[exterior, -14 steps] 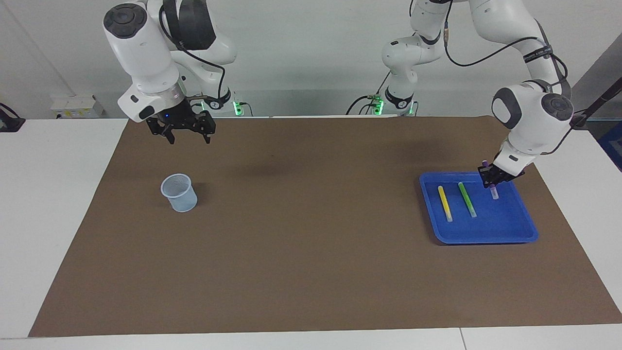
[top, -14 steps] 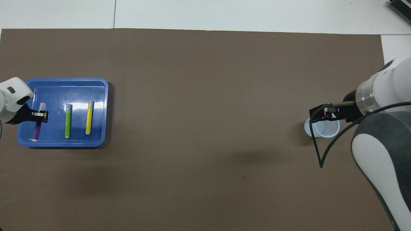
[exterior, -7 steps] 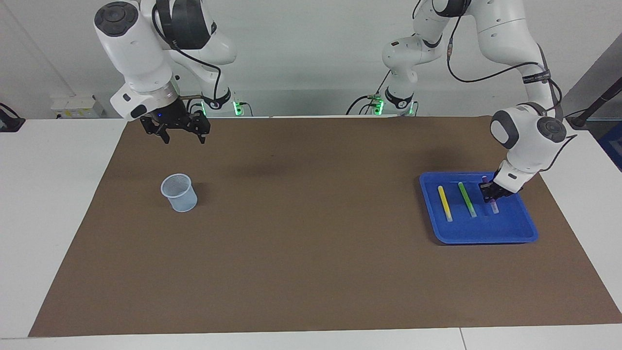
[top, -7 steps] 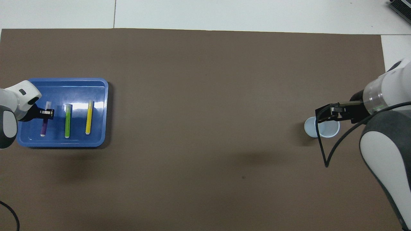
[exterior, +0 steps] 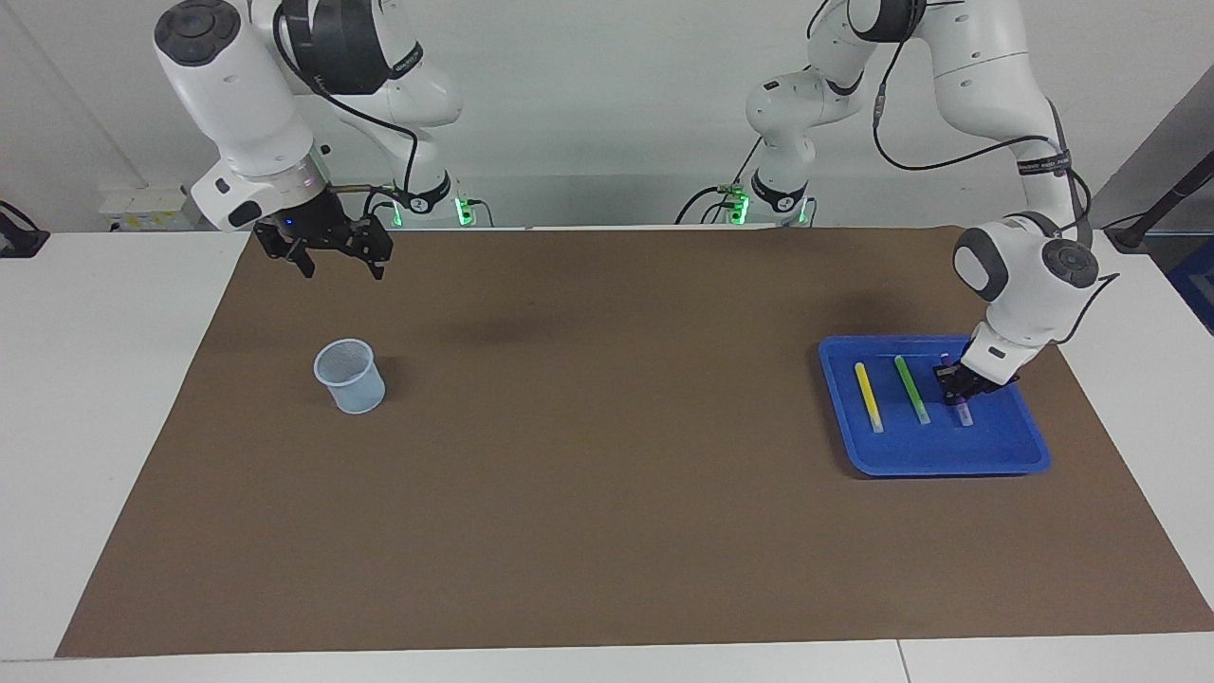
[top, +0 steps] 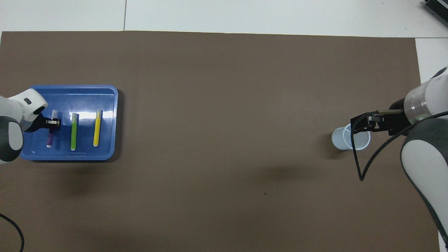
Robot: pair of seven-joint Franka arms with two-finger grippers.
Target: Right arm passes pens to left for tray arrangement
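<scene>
The left gripper apparently pinches the purple pen low in the blue tray, at the green pen's nine o'clock, parallel for tidy arrangement. The right gripper waits raised, jaws apart.

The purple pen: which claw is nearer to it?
Left. The left claw is down in the tray, closed on the purple pen. The right claw hangs above the mat near the cup.

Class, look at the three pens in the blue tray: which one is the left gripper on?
The purple pen: the left gripper is down on it, while the green pen and yellow pen lie untouched beside it.
</scene>
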